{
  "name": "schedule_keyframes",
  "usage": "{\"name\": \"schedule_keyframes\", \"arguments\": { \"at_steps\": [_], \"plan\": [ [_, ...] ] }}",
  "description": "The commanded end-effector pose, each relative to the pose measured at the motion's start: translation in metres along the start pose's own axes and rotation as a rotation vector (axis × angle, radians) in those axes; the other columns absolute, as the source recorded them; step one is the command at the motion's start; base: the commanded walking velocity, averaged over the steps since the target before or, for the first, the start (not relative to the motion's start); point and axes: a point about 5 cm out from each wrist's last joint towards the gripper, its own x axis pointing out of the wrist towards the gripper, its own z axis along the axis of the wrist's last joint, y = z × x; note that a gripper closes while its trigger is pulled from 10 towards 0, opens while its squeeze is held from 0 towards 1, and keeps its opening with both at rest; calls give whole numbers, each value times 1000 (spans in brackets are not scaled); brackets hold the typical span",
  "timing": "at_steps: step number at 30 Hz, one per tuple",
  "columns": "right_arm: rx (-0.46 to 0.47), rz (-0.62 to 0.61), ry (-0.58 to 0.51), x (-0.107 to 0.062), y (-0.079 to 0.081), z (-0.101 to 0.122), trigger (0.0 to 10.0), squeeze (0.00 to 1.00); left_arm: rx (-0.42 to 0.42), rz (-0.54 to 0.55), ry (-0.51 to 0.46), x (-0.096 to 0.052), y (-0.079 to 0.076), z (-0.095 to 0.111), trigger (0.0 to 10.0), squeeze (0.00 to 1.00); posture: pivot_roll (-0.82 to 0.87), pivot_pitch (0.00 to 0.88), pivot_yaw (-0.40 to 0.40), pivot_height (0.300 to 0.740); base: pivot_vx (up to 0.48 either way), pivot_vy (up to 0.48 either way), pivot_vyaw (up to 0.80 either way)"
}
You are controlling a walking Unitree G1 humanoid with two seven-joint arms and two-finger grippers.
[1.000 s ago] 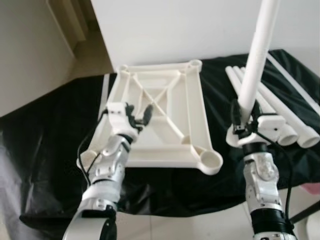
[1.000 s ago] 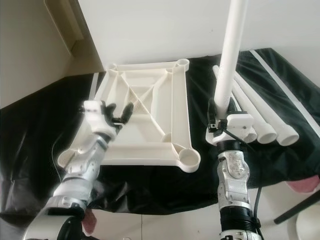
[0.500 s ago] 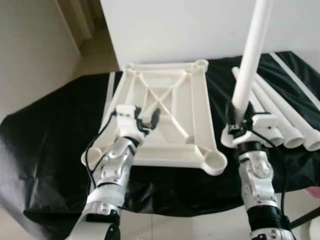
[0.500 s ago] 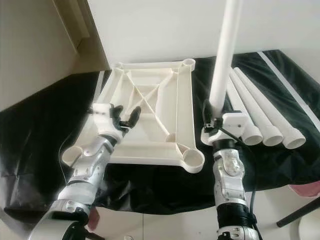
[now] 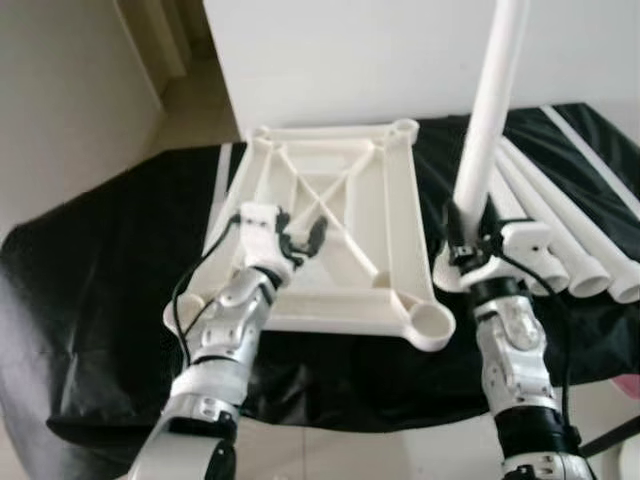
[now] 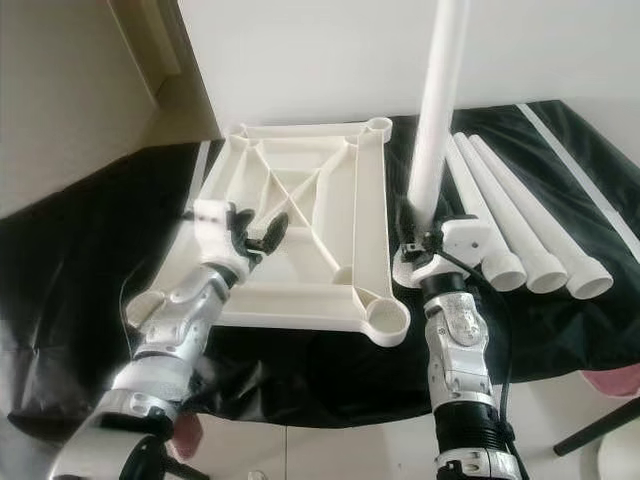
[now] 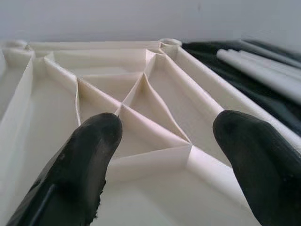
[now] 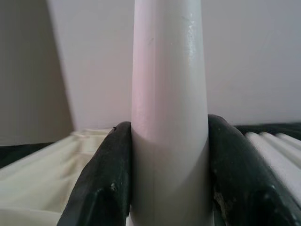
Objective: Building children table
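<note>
1. Right end effector (image 6: pixel 418 243) pinches a white table leg (image 6: pixel 438 95) near its lower end, holding it close to upright just beside the upturned tabletop (image 6: pixel 300 235).
2. Left end effector (image 5: pixel 297 236) hovers spread over the tabletop's ribbed underside, gripping nothing.
3. Likely step: seat the leg in the near corner socket (image 5: pixel 428 322). Keep it vertical, centre it over the socket, then press straight down.
4. Three spare legs (image 6: pixel 525 240) lie on the black-covered surface (image 6: pixel 80 260).

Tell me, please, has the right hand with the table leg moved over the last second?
Yes. The right hand, gripping the upright table leg, has shifted left, away from the spare legs toward the tabletop's corner socket.
</note>
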Motion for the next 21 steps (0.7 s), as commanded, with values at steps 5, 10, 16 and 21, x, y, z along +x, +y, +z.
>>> {"name": "schedule_keyframes", "arguments": {
  "at_steps": [5, 10, 16, 21],
  "plan": [
    [60, 155, -19, 9, 18, 12, 10000, 0, 15, -279, 12, 13, -25, 22, 10000, 0, -86, 0, 64, 740, 0, 0, 0],
    [76, 245, -29, 14, 27, 21, 10000, 0, 27, -327, -38, 25, -41, 48, 10000, 0, -90, 0, 64, 740, 0, 0, 0],
    [98, 329, -15, 12, 36, 23, 10000, 0, 7, -355, -111, 35, -54, 76, 10000, 0, -89, 0, 56, 740, 0, 0, 0],
    [80, 363, 15, 9, 40, 20, 10000, 0, 24, -372, -123, 39, -58, 86, 10000, 0, -93, 0, 55, 740, 0, 0, 0]
  ]
}}
